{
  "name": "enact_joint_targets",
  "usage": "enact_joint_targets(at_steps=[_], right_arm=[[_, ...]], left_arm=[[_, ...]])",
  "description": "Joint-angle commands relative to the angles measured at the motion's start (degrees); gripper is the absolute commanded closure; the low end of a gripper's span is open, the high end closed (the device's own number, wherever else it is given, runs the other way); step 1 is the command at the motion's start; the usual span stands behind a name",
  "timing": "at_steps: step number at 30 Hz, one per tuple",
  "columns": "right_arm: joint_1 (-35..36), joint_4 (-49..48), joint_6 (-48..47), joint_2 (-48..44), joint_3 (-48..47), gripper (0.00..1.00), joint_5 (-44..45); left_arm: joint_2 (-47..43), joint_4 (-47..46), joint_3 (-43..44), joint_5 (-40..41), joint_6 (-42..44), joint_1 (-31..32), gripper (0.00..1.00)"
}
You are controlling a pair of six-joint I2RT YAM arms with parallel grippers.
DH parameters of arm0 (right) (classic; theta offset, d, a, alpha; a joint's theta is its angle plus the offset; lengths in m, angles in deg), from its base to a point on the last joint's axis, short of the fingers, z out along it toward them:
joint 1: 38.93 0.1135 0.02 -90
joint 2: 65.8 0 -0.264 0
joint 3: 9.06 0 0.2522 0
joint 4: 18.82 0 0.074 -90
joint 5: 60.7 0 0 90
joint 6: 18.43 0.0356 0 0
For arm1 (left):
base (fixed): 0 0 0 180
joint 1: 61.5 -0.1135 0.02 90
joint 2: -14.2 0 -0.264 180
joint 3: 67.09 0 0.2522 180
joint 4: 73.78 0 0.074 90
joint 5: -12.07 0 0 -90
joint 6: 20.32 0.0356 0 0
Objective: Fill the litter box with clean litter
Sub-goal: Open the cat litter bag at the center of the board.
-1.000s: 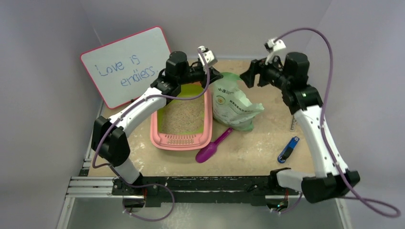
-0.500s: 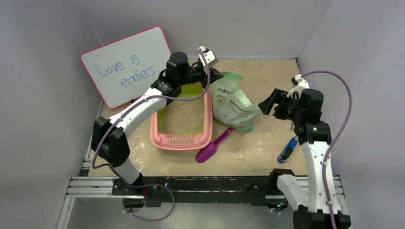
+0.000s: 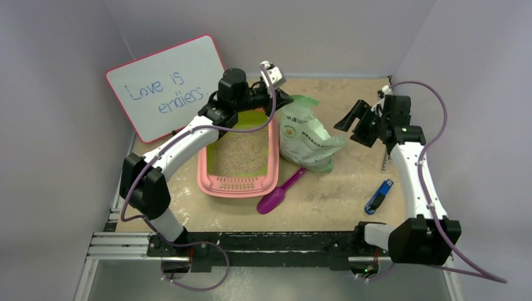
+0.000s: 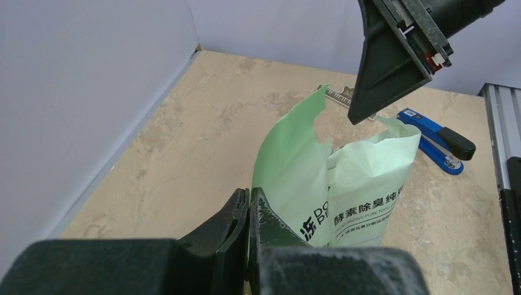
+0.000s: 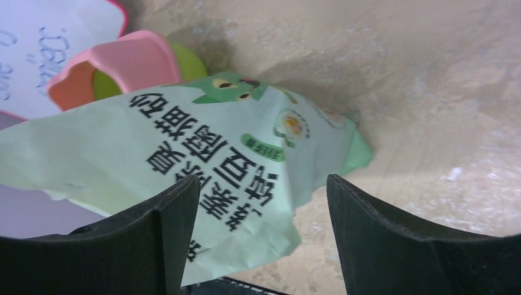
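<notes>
Tan tabletop, grey walls: a whiteboard (image 3: 166, 88) leans far left. The litter box (image 3: 206, 170) sits left of centre, holding beige granules (image 3: 241, 153). At its far right corner the left gripper (image 4: 249, 195) pinches the green bag (image 3: 307, 141) by its torn top edge. The right gripper (image 3: 352, 125) hangs open just right of the bag.

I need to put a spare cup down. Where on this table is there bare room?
Bare: the near strip of the table between the purple scoop and the blue stapler, and the far stretch behind the bag, near the open right gripper. Crowded: the left side, where litter box, bag and scoop sit close, whiteboard behind.
</notes>
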Motion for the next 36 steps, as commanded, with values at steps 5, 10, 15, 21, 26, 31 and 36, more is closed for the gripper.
enact_joint_targets(at_steps=[5, 10, 15, 21, 26, 31, 36], right_arm=[[-0.05, 2.3, -3.56, 2.19, -2.12, 0.24, -25.44], [-0.05, 1.32, -2.97, 0.02, 1.19, 0.36, -26.53], [-0.05, -5.59, -1.02, -3.5, 2.33, 0.95, -27.35], [-0.03, -4.87, -6.36, -6.03, -1.93, 1.0, -31.77], [-0.05, 3.97, -7.6, -8.08, -5.24, 0.8, -9.88], [-0.12, 7.09, -8.1, -5.6, -4.09, 0.28, -3.15], [-1.13, -11.26, -6.47, -11.35, 8.17, 0.01, -12.61]], left_arm=[[-3.49, -4.51, 2.3, -0.87, 0.82, 0.24, 1.0], [-3.24, -4.4, 2.65, -0.57, 0.83, 0.17, 1.0], [-3.31, -4.18, 2.73, 0.55, 0.82, 0.19, 1.0], [-3.47, -3.97, 2.49, 2.28, 0.92, 0.17, 1.0], [-3.99, -4.29, 2.18, 2.09, 0.93, 0.17, 1.0], [-3.96, -4.37, 2.38, 1.39, 0.74, 0.18, 1.0], [-3.59, -4.4, 2.52, 0.63, 0.35, 0.21, 1.0]])
